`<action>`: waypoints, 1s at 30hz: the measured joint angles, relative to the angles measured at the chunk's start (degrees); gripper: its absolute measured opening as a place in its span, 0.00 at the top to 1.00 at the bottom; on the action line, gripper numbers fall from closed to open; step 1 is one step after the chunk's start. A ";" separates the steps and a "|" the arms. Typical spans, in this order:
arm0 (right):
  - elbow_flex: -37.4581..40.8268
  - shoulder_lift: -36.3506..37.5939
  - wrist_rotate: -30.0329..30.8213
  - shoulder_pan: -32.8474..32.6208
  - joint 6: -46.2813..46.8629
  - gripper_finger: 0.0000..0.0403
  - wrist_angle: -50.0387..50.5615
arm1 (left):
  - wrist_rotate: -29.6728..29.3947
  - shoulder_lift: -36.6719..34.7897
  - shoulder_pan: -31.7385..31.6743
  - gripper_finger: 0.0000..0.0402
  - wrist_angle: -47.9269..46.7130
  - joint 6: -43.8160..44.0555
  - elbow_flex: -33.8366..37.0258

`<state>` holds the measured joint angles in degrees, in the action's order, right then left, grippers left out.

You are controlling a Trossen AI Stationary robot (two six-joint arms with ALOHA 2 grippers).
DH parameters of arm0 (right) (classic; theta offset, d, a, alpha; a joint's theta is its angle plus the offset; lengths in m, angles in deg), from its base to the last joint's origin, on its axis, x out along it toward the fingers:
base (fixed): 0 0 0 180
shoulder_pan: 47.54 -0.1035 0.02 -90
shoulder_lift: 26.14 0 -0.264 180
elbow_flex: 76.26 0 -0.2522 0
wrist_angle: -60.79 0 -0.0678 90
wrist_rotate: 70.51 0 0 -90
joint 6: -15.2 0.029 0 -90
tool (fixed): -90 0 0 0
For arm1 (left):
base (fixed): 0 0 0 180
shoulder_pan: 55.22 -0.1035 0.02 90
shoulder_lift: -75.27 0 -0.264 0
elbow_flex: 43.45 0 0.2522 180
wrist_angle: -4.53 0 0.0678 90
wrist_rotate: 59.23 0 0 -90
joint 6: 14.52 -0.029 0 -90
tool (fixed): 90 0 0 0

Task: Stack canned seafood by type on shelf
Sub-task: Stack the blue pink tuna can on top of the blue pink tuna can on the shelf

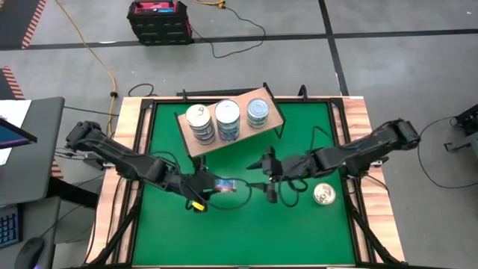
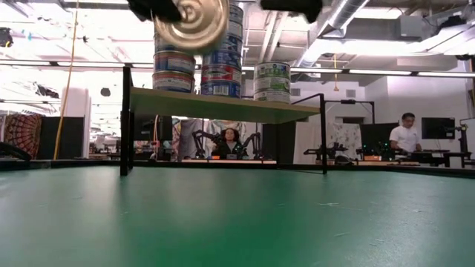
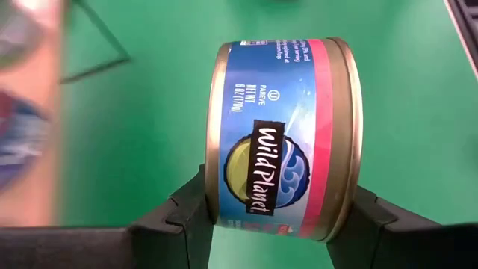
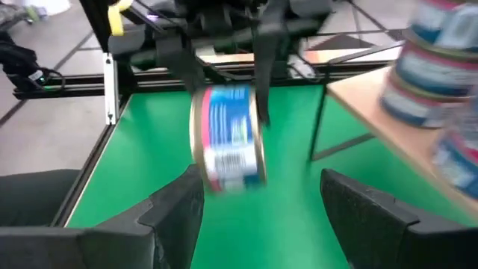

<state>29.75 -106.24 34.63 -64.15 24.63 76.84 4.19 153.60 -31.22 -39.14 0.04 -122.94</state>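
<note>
Mid-table, above the green mat (image 1: 224, 232), your left gripper (image 3: 280, 224) clamps a blue-labelled tin (image 3: 284, 138) on its edge, fingers on both flat ends. Right gripper (image 4: 261, 202) faces it close by, fingers spread, empty. Shelf (image 1: 196, 142) behind carries three tin stacks (image 1: 228, 119). One loose gold-lidded tin (image 1: 323, 195) lies near the mat's right edge.

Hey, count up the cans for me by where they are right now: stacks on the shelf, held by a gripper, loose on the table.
Stacks of cans on the shelf: 3 (left stack, middle stack, right stack)
Can held in the left gripper: 1 (held can)
Loose can on the green table: 1
Total: 3 stacks plus 2 single cans
</note>
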 joint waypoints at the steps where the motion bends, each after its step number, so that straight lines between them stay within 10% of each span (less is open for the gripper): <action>1: 0.00 1.28 0.88 -0.24 -0.01 0.27 1.72 | -0.96 -0.84 0.06 0.54 -1.69 0.54 -0.88; 15: 0.36 3.59 8.82 -2.76 2.92 0.28 14.75 | -5.33 -22.36 -4.66 0.54 -10.30 11.67 -5.14; 30: 17.36 14.63 8.51 5.36 5.90 0.28 -1.95 | 8.79 -32.19 -24.24 0.54 -9.91 18.01 -5.14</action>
<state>47.11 -91.61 43.14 -58.79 30.53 74.89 12.98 121.42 -55.46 -49.05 18.05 -128.08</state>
